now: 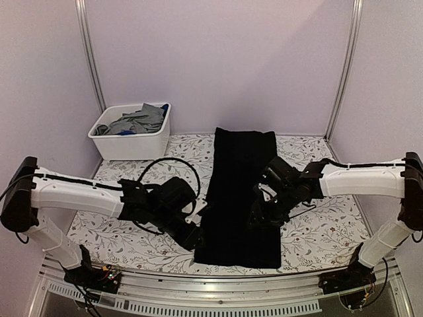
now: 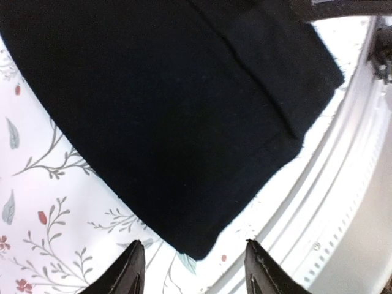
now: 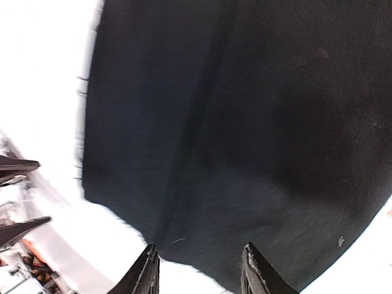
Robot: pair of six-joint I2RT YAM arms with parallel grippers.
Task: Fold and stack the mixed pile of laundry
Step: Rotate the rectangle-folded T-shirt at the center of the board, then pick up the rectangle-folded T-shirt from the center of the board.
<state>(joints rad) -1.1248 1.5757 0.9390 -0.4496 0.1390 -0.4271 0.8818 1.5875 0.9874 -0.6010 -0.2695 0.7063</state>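
Top external, far left: bin (image 1: 132, 150) at the back of the table (image 1: 317, 231), grey shirt (image 1: 140, 119) and a scrap of blue garment (image 1: 127, 131) heaped inside, well apart from both arms.
Left gripper (image 2: 195, 269): fingers apart, nothing held, low at the near-left corner of the black T-shirt (image 1: 241, 198); corner just ahead of the tips.
Black T-shirt: flat mid-table, folded to a narrow strip, long axis near to far, near hem by the front edge.
Right gripper (image 3: 199, 269): fingers apart, empty, over the strip's right side towards the near hem; cloth directly ahead.
Nearer arm: neither, one at each side of the near end.
Likely next: pinch both near corners, carry them along the long axis to the far hem.
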